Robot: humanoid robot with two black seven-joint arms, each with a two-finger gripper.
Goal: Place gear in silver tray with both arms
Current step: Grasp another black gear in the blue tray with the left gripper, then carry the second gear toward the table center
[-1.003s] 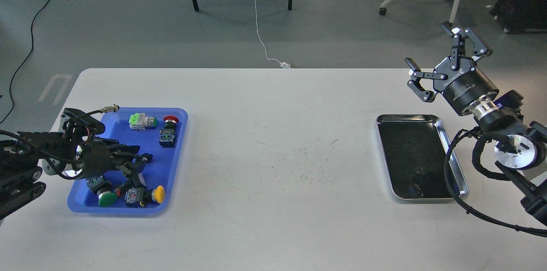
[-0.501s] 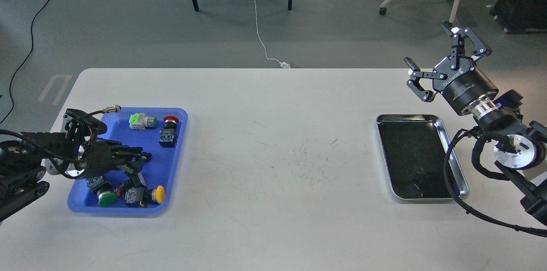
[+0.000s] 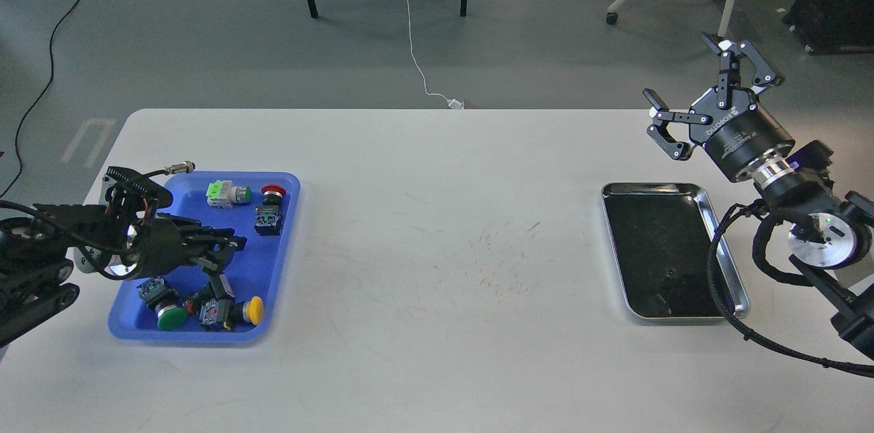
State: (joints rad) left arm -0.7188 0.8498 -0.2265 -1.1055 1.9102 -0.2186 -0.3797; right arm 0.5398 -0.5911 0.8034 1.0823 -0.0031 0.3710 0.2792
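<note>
The silver tray (image 3: pixel 612 242) lies on the right of the white table, its dark bottom bare. The gear is several push-button switches in a blue plastic tray (image 3: pixel 285 228) on the left: a green-capped one (image 3: pixel 171 317), a yellow-capped one (image 3: pixel 254 310), a red-capped one (image 3: pixel 273 192) and a green and white one (image 3: pixel 224 192). My left gripper (image 3: pixel 227 262) hovers low over the blue tray's middle, fingers nearly closed, with nothing seen between them. My right gripper (image 3: pixel 691 88) is open and empty, raised beyond the silver tray's far right corner.
A small metal connector (image 3: pixel 183 166) on a cable sticks out at the blue tray's far left corner. My right arm's black hose (image 3: pixel 713 262) hangs over the silver tray's right rim. Chair legs and cables are on the floor beyond the table.
My left gripper has shifted slightly right over the blue tray. The switches have not moved. My right gripper has shifted very slightly up.
</note>
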